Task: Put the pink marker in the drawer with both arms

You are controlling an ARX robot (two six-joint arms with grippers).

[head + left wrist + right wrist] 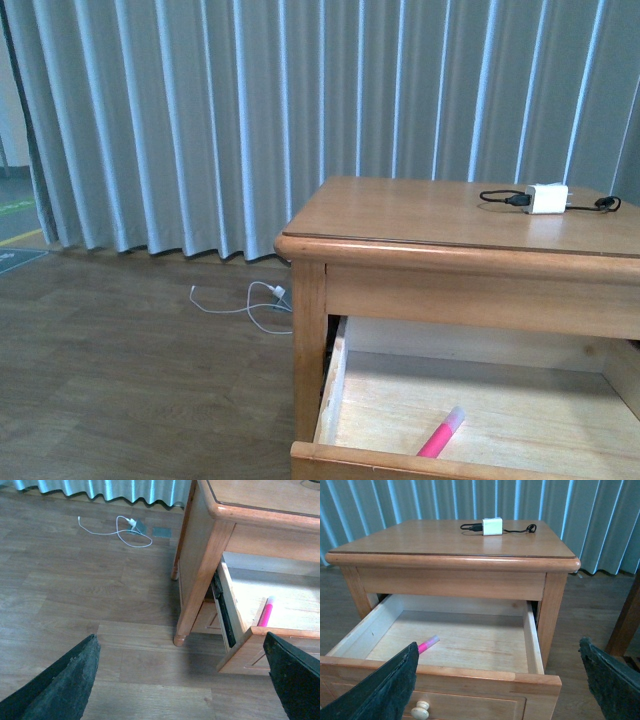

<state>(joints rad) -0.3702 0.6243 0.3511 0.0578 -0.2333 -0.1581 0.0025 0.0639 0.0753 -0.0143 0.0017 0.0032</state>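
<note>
Open drawer [331, 385] holds pink marker [441, 433]. Outside it hover left gripper [180, 639] and right gripper [497, 645], fingers wide apart, empty.

White charger block [547, 198] w/ black cable [514, 200] sits near back-right corner of a light-wood surface [400, 215]. Behind: pale pleated curtain [200, 110]. White cord [278, 293] lies looped on wood-plank floor [120, 390] nr curtain hem.

A home-like bedroom corner — wooden nightstand [420, 215], grey floor-length curtains [200, 120], wood-plank floor [120, 380], charger [546, 198] on top
</note>
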